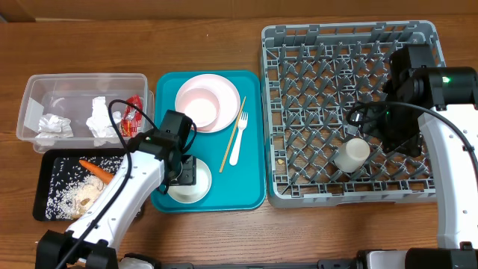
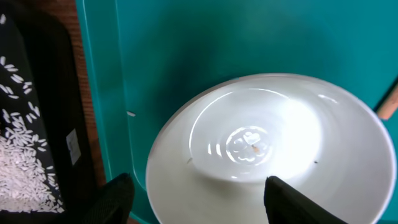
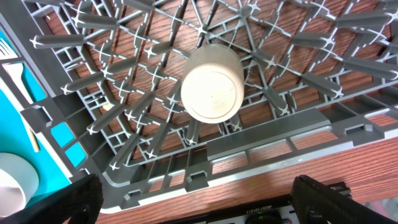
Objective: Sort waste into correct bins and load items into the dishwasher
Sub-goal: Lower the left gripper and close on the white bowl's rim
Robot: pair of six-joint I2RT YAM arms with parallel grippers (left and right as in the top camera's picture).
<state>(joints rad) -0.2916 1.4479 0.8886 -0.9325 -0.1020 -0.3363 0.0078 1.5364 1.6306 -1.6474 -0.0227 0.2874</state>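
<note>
A white bowl (image 1: 188, 183) (image 2: 267, 149) sits on the teal tray's (image 1: 250, 187) near left corner. My left gripper (image 1: 183, 172) (image 2: 199, 202) is open over it, one finger outside the rim and one over the bowl's inside. In the grey dishwasher rack (image 1: 351, 45) (image 3: 280, 134) a small white cup (image 1: 351, 155) (image 3: 211, 90) lies among the pegs. My right gripper (image 1: 385, 138) (image 3: 199, 199) is open just by it, holding nothing. The pink plate (image 1: 224, 90) carries a second white bowl (image 1: 200, 108); the fork (image 1: 239, 138) and the chopstick (image 1: 231, 134) lie beside it.
The clear tub (image 1: 82, 86) at the left holds white napkins (image 1: 98, 118) and a red wrapper (image 1: 133, 113). In front of it the black tray (image 1: 56, 168) (image 2: 37, 93) holds a carrot (image 1: 95, 169) and rice (image 1: 75, 196). The rack's near wall edges the wooden table.
</note>
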